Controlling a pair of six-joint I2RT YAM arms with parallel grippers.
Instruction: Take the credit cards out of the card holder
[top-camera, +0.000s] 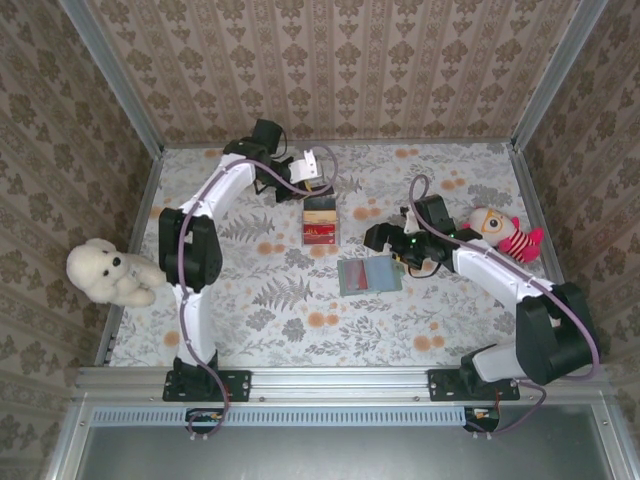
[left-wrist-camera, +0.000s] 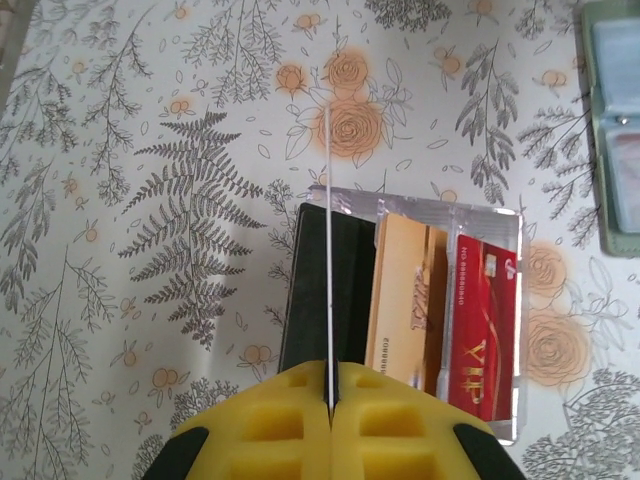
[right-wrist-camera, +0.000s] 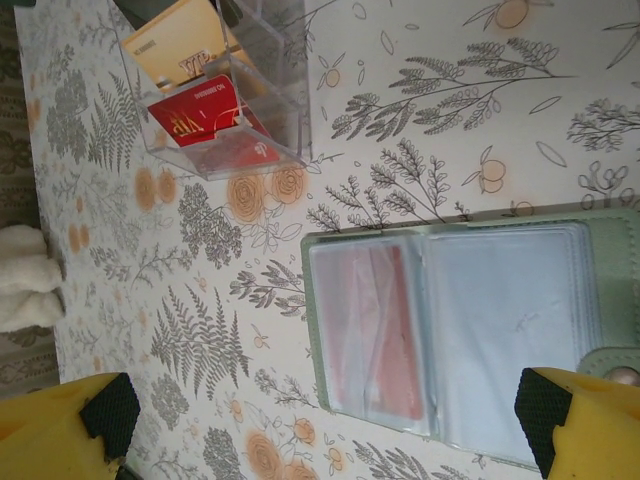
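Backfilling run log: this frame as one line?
left gripper: shut on thin card, by clear box | right gripper: open over card holder | red card still pocketed

Left pincer (left-wrist-camera: 330, 388) pinches a thin card (left-wrist-camera: 327, 250) edge-on over the clear box (left-wrist-camera: 440, 207)

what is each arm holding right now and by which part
The left fingers pinch a thin card, seen edge-on, by its near end at the clear box. The right fingers stand open over the card holder, holding nothing.
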